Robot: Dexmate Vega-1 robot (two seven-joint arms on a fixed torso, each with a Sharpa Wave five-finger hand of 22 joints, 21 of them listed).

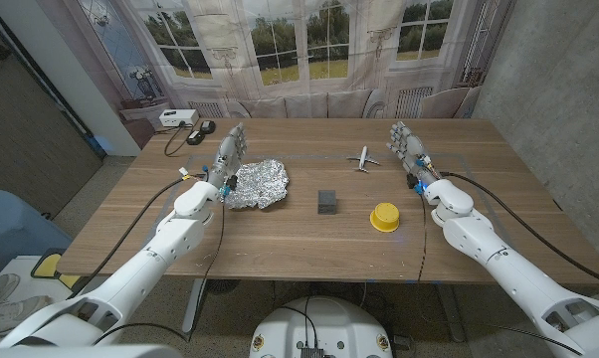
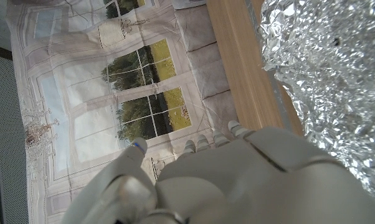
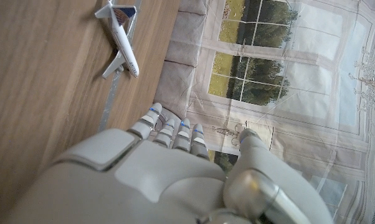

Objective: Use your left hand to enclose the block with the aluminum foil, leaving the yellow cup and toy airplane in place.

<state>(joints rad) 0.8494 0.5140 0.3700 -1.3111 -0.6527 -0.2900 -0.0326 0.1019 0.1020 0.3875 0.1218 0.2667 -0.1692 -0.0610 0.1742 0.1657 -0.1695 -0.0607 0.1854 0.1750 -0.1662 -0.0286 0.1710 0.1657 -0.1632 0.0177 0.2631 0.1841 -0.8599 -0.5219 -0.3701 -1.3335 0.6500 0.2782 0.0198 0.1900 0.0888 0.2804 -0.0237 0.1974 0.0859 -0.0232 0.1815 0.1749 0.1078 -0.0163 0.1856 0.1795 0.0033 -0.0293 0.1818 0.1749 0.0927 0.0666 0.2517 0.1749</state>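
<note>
A crumpled sheet of aluminum foil (image 1: 259, 185) lies on the table left of centre; it also shows as foil (image 2: 324, 87) in the left wrist view. A small dark block (image 1: 326, 203) sits alone at the middle, apart from the foil. The yellow cup (image 1: 384, 217) stands upside down to the block's right. A white toy airplane (image 1: 362, 159) (image 3: 120, 42) rests farther back. My left hand (image 1: 230, 156) (image 2: 237, 180) points forward, about level, beside the foil's left edge, fingers extended, holding nothing. My right hand (image 1: 410, 151) (image 3: 169, 174) is raised right of the airplane, fingers extended and empty.
A white box (image 1: 176, 117) and a dark object with a cable (image 1: 202, 130) lie at the table's far left corner. Bare wood (image 1: 309, 249) runs along the table's near side. A printed window backdrop hangs behind the table.
</note>
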